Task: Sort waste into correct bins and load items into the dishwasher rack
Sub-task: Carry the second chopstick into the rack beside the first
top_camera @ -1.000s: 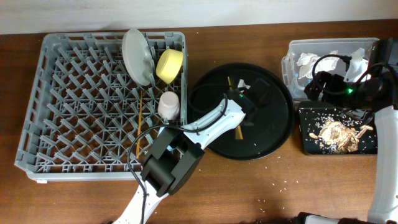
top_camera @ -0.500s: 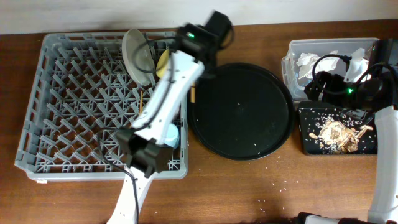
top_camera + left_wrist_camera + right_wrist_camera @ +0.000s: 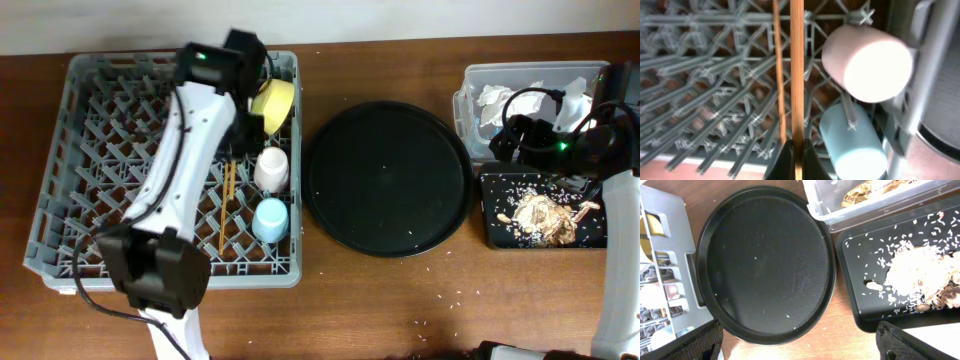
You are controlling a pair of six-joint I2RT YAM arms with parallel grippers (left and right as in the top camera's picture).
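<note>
Large grey pegged dishwasher rack [image 3: 95, 130] on left half of table. Just beside its right edge, round black tray [image 3: 388, 178], bare save a few pale crumbs. At far right, clear tub [image 3: 468, 100] holding crumpled white napkins [image 3: 492, 96]. Just beside it on the near side, black rectangular tray [image 3: 495, 235] holding beige food scraps [image 3: 545, 215] and scattered rice.

Inside rack, along right side: yellow bowl [image 3: 272, 104] tilted on edge at back, pink cup [image 3: 271, 168] mid-way, light-blue cup [image 3: 270, 220] nearer front. Thin wooden chopsticks [image 3: 228, 195] left of cups, lengthwise among pegs.

Over the rack, left gripper [image 3: 796, 159] clamped tight on one chopstick. Above the bins, right gripper [image 3: 797, 330] spread wide, holding nothing.

Underneath, brown wooden table [image 3: 400, 300] with stray rice grains near front. Behind, pale wall [image 3: 400, 15].
</note>
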